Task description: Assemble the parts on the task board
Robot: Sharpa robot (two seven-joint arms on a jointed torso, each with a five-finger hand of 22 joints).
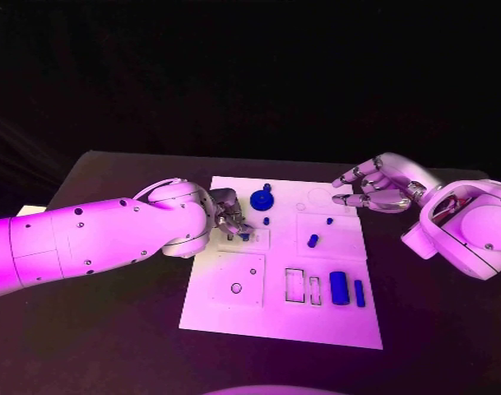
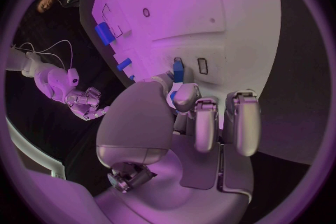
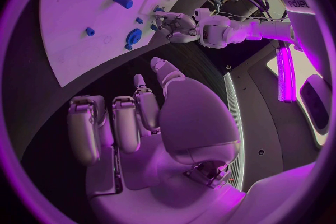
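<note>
Centrally, the task board (image 1: 276, 321) is laid on the black table (image 1: 120, 346). A small blue part (image 2: 178, 70) is pinched by the left hand (image 1: 226, 218) over the board's left side; the right hand (image 1: 375, 188) is held empty, fingers apart, beyond the far right corner.

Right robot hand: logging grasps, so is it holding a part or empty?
Empty. The right robot hand hangs off the task board at its far right corner, fingers apart with nothing between them.

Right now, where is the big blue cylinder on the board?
In the head view the cylinder lies on the task board near its right edge, toward the robot, between two empty rectangular slots and a thinner blue bar.
</note>
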